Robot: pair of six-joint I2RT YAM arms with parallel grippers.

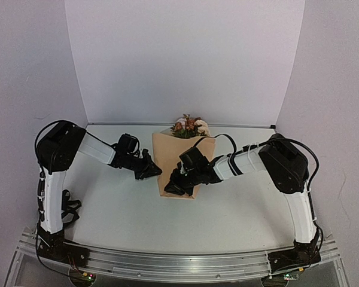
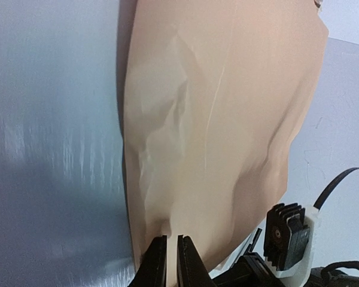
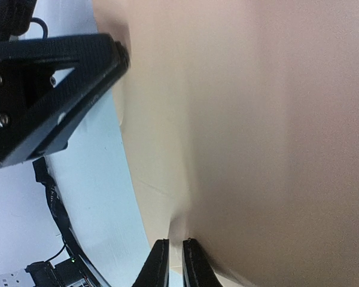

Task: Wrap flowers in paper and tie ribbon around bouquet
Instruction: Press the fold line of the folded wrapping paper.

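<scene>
Here, flowers [image 1: 190, 126] tucked inside, paper [image 1: 166, 152] cone

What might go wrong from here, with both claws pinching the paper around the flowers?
The left claw and right claw each grip only a thin edge of the paper; pulling apart may tear it or let it slip. Both sit close together and might collide. The flowers poke out the far end and may slide if the wrap loosens.

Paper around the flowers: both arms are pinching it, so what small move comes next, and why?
Probably the left fingers should fold their pinched edge of the paper over toward the right fingers: the wrap lies wide and loose below the flowers.
</scene>
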